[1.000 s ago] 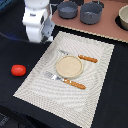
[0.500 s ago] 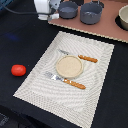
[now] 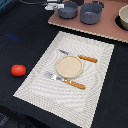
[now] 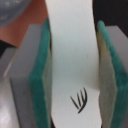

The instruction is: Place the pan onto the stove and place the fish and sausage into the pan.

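On the dark surface's far edge the end effector [image 4: 70,65], pinching the white fish [image 4: 70,60] lengthwise between green pads, hovers just beside the pan [image 3: 68,9] on the stove [image 3: 107,27].

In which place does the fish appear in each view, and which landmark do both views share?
Exterior view: not clearly seen; a whitish shape beside the pan may be it.
Wrist view: the fish fills the middle, between the green pads of the claw.
Shared landmark: the pinkish-brown stove.
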Robot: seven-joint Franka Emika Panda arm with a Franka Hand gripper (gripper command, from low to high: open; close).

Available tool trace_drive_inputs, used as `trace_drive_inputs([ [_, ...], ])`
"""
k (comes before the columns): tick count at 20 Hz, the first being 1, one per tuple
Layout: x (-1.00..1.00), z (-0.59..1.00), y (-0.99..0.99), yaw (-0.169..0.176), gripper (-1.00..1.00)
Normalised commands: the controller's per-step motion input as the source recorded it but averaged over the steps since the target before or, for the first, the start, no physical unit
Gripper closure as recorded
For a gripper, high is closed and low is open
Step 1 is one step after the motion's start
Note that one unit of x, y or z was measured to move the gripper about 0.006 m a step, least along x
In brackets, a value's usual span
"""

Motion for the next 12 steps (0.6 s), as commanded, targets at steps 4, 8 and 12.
trace_drive_inputs([
  [4,0.32,0.03,0.95,-0.019,1.00],
  [8,0.46,0.05,0.77,-0.042,1.00],
  [12,0.60,0.05,0.49,-0.065,1.00],
])
